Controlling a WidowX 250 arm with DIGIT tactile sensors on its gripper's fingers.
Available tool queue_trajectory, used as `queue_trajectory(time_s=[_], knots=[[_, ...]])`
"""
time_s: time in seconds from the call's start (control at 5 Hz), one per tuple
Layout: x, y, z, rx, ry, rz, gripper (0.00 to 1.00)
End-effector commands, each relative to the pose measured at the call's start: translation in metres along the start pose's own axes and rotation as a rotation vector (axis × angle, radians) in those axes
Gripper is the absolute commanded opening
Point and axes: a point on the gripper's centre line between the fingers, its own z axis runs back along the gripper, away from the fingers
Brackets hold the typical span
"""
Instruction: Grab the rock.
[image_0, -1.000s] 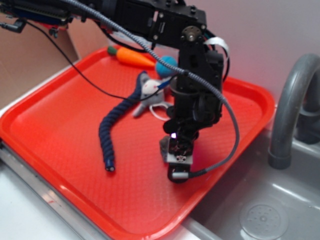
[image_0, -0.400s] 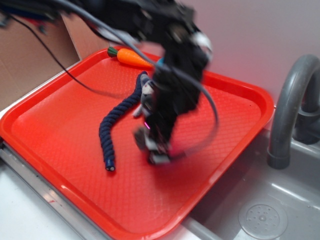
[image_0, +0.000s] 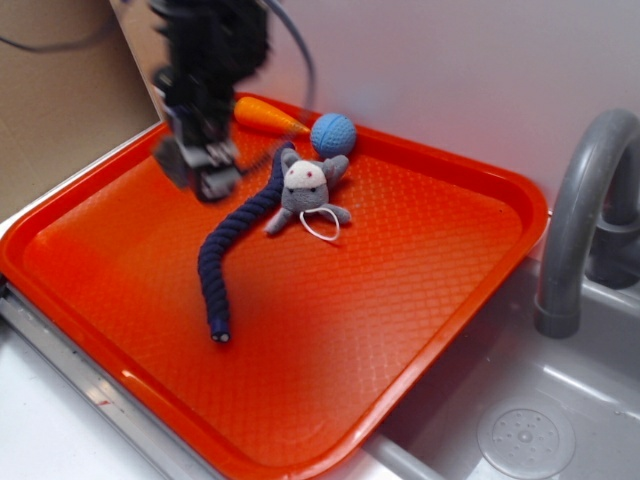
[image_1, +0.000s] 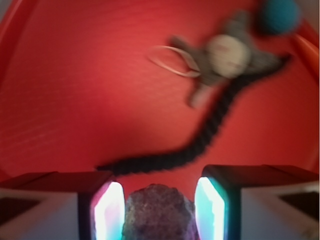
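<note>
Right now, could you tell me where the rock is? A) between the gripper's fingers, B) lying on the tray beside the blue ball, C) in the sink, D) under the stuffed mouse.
A: the wrist view shows the rock sitting between the gripper's two fingers, raised above the red tray, apart from the blue ball and the stuffed mouse.

light: soft, even | exterior: arm (image_0: 205, 70) motion-blurred | wrist: background blurred, fingers (image_1: 109, 212) glowing

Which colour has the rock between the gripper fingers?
The rock is mottled grey-brown with a purplish tint; it shows best in the wrist view.
</note>
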Motion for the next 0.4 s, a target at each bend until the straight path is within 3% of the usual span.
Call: queue_trajectory(time_s=[0.0, 0.2], knots=[[-0.089, 0.046, 0.063, -0.064, -0.183, 0.377, 0.00], [-0.102, 0.051, 0.067, -0.040, -0.243, 0.407, 0.00]])
